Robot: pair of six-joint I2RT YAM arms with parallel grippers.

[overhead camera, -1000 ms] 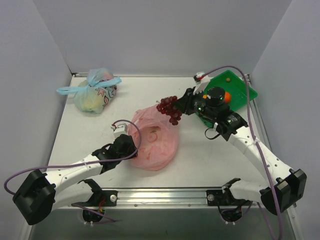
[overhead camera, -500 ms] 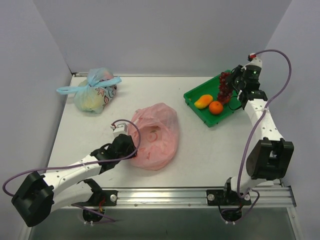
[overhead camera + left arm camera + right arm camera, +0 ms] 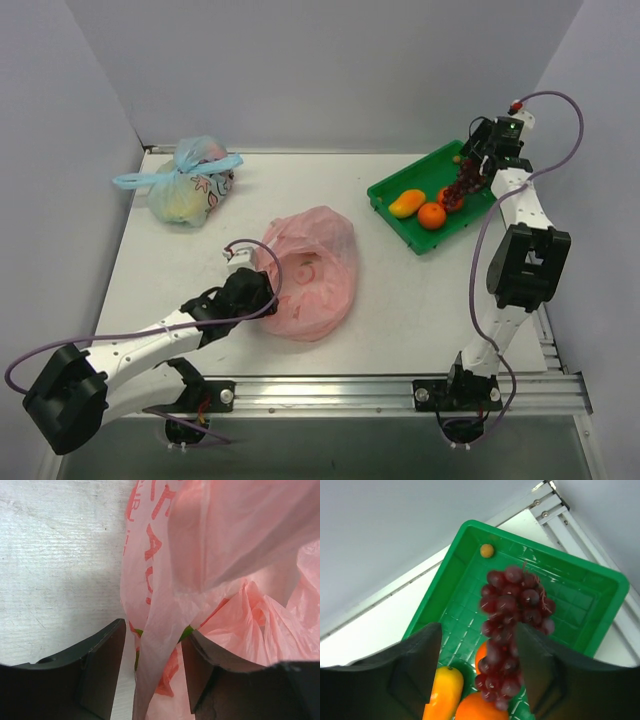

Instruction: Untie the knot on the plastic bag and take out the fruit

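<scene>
The pink plastic bag (image 3: pixel 305 270) lies crumpled mid-table, and no knot shows on it. My left gripper (image 3: pixel 262 300) sits at its left edge. In the left wrist view the left gripper (image 3: pixel 154 635) is open, with a loose strip of the bag (image 3: pixel 160 630) hanging between the fingers and a gap beside it. My right gripper (image 3: pixel 478 165) is open over the green tray (image 3: pixel 425 180). A blurred bunch of purple grapes (image 3: pixel 510 630) is loose below the right gripper's (image 3: pixel 478 627) fingers. A mango (image 3: pixel 442 695) and two oranges (image 3: pixel 480 711) lie below in the tray.
A second bag with a light-blue tie (image 3: pixel 190 185) sits at the back left. A small orange-yellow ball (image 3: pixel 487 550) lies in the tray's far corner. White walls enclose the table on three sides. The tray stands by the right rail.
The right arm carried the grapes from above the pink bag to the tray and its jaws have opened. The left jaws have widened around the bag strip.
</scene>
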